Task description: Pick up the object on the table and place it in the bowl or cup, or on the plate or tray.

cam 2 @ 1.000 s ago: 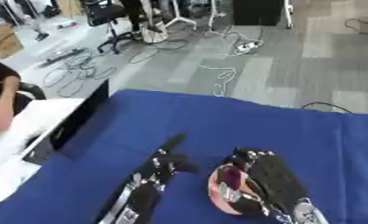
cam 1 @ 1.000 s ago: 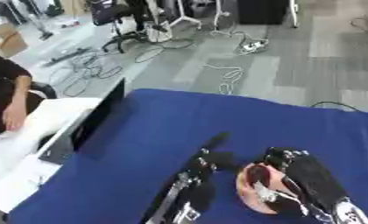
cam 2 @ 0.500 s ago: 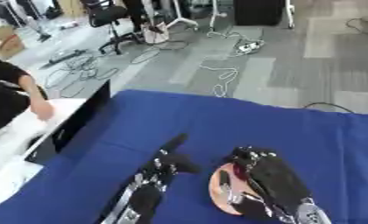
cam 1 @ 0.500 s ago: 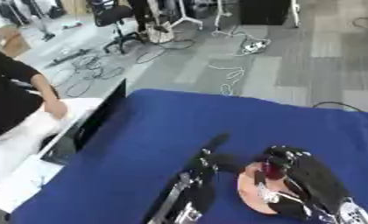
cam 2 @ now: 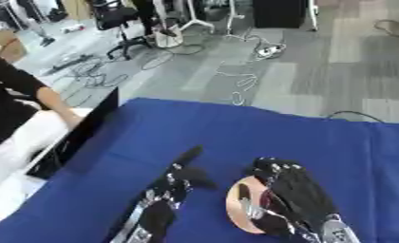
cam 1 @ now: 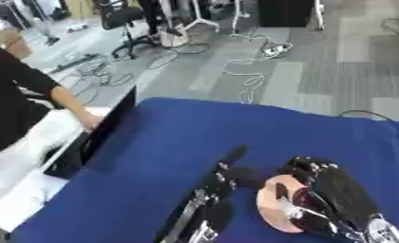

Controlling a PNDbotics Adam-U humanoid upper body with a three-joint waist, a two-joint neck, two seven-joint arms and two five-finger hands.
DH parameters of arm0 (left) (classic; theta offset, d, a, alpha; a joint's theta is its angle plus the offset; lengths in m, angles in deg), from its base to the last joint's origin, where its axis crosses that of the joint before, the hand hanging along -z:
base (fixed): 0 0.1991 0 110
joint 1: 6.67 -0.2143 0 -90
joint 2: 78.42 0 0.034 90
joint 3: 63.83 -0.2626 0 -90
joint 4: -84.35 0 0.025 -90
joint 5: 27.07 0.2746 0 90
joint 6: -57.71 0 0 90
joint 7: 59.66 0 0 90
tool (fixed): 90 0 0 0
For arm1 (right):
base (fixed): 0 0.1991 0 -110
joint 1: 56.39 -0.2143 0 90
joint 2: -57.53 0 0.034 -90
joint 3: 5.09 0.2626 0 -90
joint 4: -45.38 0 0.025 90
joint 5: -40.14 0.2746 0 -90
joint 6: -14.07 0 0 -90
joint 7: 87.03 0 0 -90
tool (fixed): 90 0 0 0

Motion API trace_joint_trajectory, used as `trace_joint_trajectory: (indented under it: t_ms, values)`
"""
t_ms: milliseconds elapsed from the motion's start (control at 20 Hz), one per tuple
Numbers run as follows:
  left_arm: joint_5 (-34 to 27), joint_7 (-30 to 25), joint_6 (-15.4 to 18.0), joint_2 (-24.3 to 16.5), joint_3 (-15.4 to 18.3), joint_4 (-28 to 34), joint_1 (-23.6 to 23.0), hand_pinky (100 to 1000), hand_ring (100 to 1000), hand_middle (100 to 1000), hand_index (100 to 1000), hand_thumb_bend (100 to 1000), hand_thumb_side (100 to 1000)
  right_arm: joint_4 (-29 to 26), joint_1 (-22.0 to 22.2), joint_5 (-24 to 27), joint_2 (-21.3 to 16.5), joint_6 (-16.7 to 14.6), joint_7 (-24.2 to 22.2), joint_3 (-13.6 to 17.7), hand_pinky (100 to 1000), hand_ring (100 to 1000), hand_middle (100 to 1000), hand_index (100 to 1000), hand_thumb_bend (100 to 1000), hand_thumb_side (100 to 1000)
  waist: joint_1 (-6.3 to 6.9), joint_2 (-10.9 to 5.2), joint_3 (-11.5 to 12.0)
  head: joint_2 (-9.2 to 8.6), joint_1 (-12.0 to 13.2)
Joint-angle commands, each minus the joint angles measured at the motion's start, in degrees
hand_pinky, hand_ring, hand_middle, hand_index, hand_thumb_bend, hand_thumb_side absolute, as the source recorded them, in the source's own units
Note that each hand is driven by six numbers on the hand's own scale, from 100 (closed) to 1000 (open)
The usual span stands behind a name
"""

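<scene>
The right robot hand (cam 1: 332, 192) lies directly over a pale pinkish-tan round dish, most likely the plate (cam 1: 273, 209), on the blue counter (cam 1: 236, 128). Its dark fingers arch over the dish's far rim and curl downward. A dark red object shows between them and the dish, partly hidden by the palm and fingers. No separate loose object shows anywhere on the blue cloth, so the thing to be moved is most likely the red object under that hand.

The left robot hand (cam 2: 174, 182) hovers well above the cloth to the left of the plate, fingers stretched out straight and pointing away from the robot toward the far edge of the counter, holding nothing. Its long axis converges forward with that of the right forearm, and its fingertips (cam 1: 234, 154) reach a little farther forward than the plate's far rim.

The relation that matters here is vertical: the right robot hand is already above the receptacle, not beside it, so it is far better placed than the left. My judgement is that the coming move needs only a release over the plate, not a further reach across the cloth.
</scene>
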Motion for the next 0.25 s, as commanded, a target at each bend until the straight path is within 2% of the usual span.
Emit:
trace_joint_trajectory:
  t_ms: [50, 100, 150, 200, 250]
  values:
    - [0.3, -0.1, 0.2, -0.4, 0.2, 1.2, 0.0, 1000, 761, 1000, 827, 371, 839, -2.8, -1.4, -0.4, -0.6, 1.1, 0.0, 0.7, 522, 672, 677, 776, 100, 897, 0.01, -1.49, -0.3, -0.12, 0.5]
    - [0.3, 0.0, 0.2, -0.5, 0.3, 1.2, 0.0, 1000, 761, 1000, 827, 372, 838, -3.4, -1.6, 0.2, -0.8, 1.9, 0.0, 1.1, 509, 675, 688, 788, 100, 889, -0.01, -1.63, -0.7, -0.16, 0.6]
    - [0.3, 0.0, 0.2, -0.6, 0.3, 1.2, 0.0, 1000, 761, 1000, 827, 372, 838, -4.0, -1.8, 1.0, -0.9, 2.7, -0.3, 1.3, 497, 679, 691, 800, 100, 940, -0.02, -1.71, -0.9, -0.2, 0.7]
    - [0.3, 0.0, 0.3, -0.7, 0.3, 1.2, 0.0, 1000, 762, 1000, 828, 373, 836, -4.9, -1.7, 2.7, -0.8, 4.0, -0.2, 1.8, 490, 686, 694, 808, 100, 912, -0.04, -1.85, -1.3, -0.29, 0.8]
    - [0.2, 0.1, 0.3, -0.9, 0.4, 1.2, 0.1, 1000, 763, 1000, 829, 374, 834, -6.0, -1.5, 5.1, -0.7, 5.4, -0.1, 2.1, 485, 694, 703, 817, 100, 934, -0.07, -2.01, -1.8, -0.39, 1.0]
